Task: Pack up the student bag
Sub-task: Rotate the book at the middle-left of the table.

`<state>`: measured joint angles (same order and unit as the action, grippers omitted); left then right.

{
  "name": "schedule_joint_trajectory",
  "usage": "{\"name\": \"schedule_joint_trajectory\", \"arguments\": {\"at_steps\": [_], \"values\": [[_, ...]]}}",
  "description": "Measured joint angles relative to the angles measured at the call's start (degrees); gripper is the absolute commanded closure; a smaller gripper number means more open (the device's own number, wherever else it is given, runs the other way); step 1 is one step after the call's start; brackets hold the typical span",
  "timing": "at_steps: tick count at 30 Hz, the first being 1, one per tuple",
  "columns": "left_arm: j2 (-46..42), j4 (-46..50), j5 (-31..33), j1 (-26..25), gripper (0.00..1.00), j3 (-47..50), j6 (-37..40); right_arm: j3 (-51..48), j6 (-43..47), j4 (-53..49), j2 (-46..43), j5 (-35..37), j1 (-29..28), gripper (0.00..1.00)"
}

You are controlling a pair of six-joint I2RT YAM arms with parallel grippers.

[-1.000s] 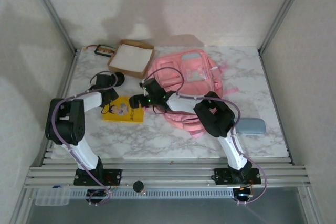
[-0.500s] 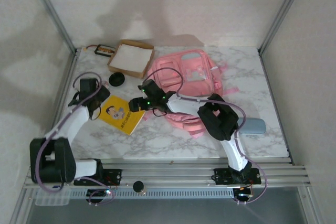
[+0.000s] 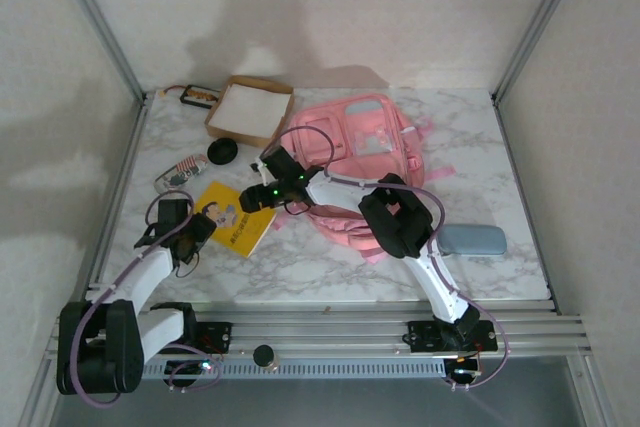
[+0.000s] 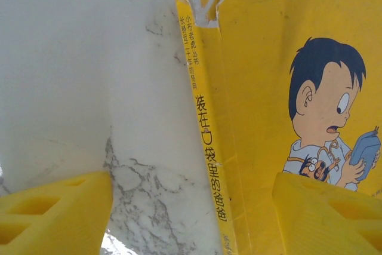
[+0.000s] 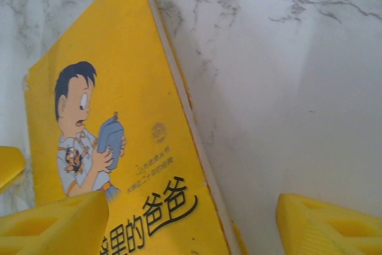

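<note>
– Left end effector (image 3: 200,231), overhead view: position?
– Low over the worktop (image 3: 330,257), at the 8 o'clock corner of a yellow book (image 3: 236,229). The right end effector (image 3: 252,203) is at the book's 1 o'clock edge, and its forearm crosses the 7 o'clock corner of the student bag (image 3: 365,142).
– And the bag itself?
– It lies flat, toward 1 o'clock from the worktop's centre, front pockets up. The book is near its 8 o'clock side. A cardboard box (image 3: 250,110) is just beside it at 10 o'clock, and a grey-blue case (image 3: 472,240) lies apart at 4 o'clock.
– Left wrist view: jaw state?
– Wide. The yellow pads (image 4: 54,216) sit at 7 and 5 o'clock, one over bare marble and the other over the book's cover. The spine (image 4: 206,123) runs between them. Nothing is gripped. Whether either pad touches cannot be told.
– Right wrist view?
– Also wide. Pads (image 5: 54,222) again sit at 7 and 5 o'clock, the first over the cover with its cartoon boy and the second over bare marble. The book's long edge runs between them from 11 to 6 o'clock. Nothing is held.
</note>
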<state>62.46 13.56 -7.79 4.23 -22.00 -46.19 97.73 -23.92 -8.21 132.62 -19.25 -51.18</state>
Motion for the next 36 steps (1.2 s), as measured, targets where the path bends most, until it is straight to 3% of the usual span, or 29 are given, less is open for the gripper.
{"name": "schedule_joint_trajectory", "arguments": {"at_steps": [10,19,36], "values": [[3.0,-1.3,-0.3,0.4,0.4,-0.6,0.4,0.0,1.7,-2.6,0.0,-7.0,-1.6,0.41],[4.4,-1.8,-1.2,0.4,0.43,-1.2,1.9,-5.9,-0.1,-1.9,-3.4,-13.6,-2.5,0.52],[5.1,-1.8,-0.9,-0.2,0.45,-1.6,2.6,-8.5,-4.4,-1.0,-5.0,-16.7,-2.3,0.67]]}}
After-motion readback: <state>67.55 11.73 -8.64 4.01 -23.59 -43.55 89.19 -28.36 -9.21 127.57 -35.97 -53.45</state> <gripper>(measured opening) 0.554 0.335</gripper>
